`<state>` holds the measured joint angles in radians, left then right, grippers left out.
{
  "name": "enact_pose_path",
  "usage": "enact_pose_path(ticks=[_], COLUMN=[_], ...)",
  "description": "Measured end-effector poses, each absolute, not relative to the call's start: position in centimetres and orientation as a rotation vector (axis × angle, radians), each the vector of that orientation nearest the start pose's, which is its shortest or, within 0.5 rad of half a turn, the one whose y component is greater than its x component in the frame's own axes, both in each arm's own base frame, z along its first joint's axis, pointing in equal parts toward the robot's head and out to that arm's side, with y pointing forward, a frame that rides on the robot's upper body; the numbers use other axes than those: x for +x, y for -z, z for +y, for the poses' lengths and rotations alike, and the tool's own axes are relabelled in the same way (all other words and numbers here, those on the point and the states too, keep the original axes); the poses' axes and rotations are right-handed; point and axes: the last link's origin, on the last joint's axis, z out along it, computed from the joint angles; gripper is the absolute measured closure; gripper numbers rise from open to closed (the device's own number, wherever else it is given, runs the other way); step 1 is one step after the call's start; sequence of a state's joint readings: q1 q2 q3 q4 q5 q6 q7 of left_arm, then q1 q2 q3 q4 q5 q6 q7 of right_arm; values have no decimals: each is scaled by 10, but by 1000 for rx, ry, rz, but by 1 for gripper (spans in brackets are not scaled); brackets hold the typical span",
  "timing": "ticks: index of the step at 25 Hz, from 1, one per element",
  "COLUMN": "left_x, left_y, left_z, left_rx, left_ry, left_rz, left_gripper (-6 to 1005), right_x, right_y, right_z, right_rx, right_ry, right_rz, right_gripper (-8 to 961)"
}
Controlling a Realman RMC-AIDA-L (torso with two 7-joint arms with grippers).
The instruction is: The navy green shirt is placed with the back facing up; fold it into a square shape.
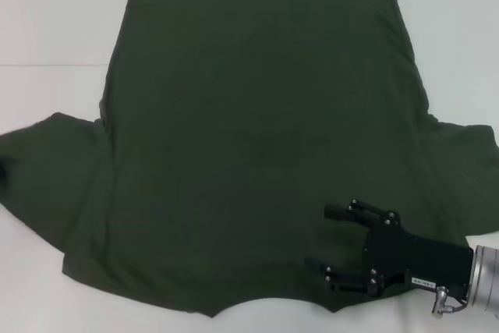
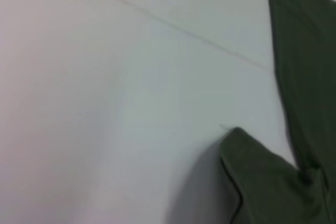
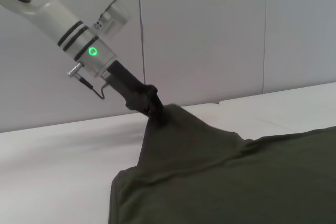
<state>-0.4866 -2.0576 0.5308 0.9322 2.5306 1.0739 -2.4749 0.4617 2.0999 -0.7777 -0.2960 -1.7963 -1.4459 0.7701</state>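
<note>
The navy green shirt [image 1: 257,146] lies spread across the white tabletop [image 1: 47,29], filling mid-frame. The left gripper [image 3: 155,111] pinches its sleeve tip, lifted; the right gripper [image 1: 339,247], lower right, hovers jaws wide, empty. One-sided lifting may drag and wrinkle it.

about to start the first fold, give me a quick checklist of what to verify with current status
1. Navy green shirt spread flat on the white table: ok.
2. Left gripper shut on the shirt's left sleeve, lifting it: ok.
3. Right gripper over the shirt near the collar, fingers open, nothing held: not ok for a two-handed fold.
4. Right sleeve lying flat: ok.
5. Left grip depth on the cloth: cannot tell.
</note>
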Motion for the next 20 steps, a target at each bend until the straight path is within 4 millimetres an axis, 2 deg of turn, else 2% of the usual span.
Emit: enact_pose_path(ticks=[9, 20], left_x=[-345, -325], left_y=[-98, -113], left_z=[370, 385], left_rx=[-1713, -1738], left_ry=[314, 334], left_rz=[-1583, -1491], left_gripper=[992, 993], right_x=[285, 285], right_y=[66, 66], right_z=[281, 281], right_rx=[-2654, -2652], right_ry=[-774, -780], right_rz=[316, 317], right_gripper=[37, 36])
